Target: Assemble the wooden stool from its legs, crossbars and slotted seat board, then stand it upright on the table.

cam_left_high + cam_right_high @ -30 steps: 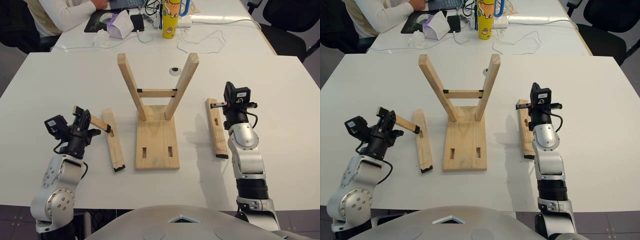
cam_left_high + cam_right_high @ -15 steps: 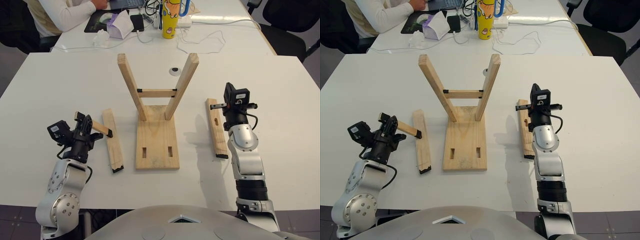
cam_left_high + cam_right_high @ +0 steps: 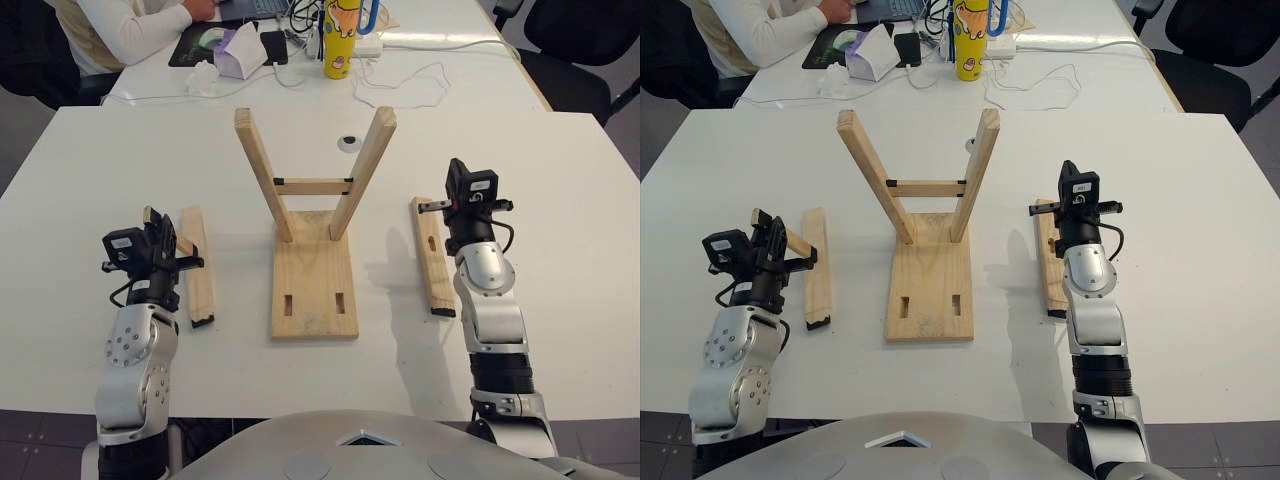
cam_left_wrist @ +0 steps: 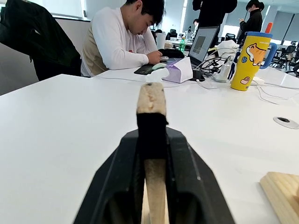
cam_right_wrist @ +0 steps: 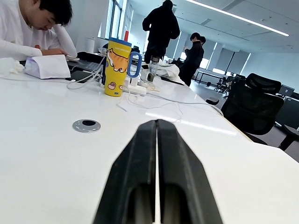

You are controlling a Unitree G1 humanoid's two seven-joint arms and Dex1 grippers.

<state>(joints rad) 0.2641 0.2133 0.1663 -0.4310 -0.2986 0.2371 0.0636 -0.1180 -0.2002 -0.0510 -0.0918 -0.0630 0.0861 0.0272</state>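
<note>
My left gripper [image 4: 152, 140] is clamped on a crossbar [image 4: 151, 100], which stands upright with its top end above the fingers. Just beside it, on the inner side, a leg joined to the crossbar lies flat with its dark end toward the near edge. A strip of white worktop separates that leg from the seat board [image 3: 314, 290], which lies flat in the middle. Two upright legs [image 3: 258, 170] and a fitted crossbar [image 3: 314, 186] stand in its far end. My right gripper [image 5: 156, 126] is pressed together on nothing, just beside a loose leg [image 3: 431, 255]. A wide stretch of worktop lies to its right.
</note>
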